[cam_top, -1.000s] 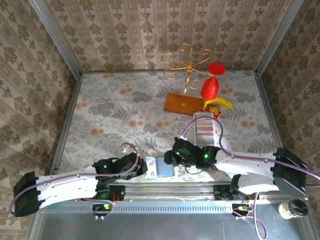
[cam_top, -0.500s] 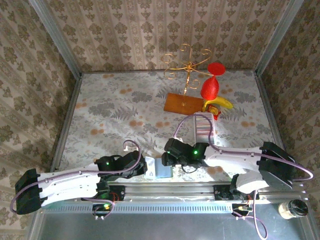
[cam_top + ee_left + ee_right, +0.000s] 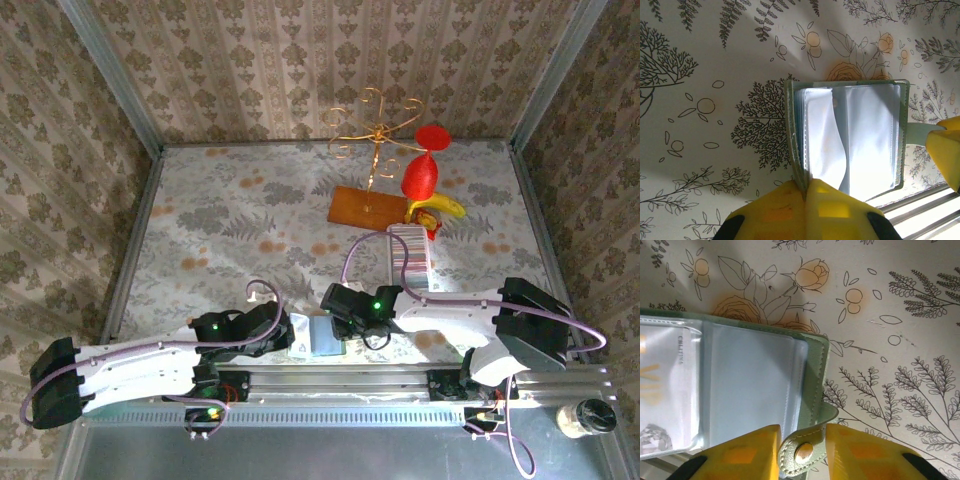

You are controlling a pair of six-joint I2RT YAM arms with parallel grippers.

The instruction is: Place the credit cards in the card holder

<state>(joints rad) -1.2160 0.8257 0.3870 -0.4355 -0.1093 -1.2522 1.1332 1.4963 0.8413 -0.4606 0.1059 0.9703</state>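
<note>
Floral tabletop (image 3: 230,230), perhaps cloth; damask-patterned walls (image 3: 250,70)

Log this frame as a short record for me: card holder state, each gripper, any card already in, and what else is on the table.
card holder: open on the table, clear sleeves facing up
left gripper: shut on the edge of the card holder's cover
right gripper: one finger on each side of the snap tab; unclear whether it grips
card: one printed VIP, inside a clear sleeve
white tray: ribbed, farther back, near the wooden board
</note>
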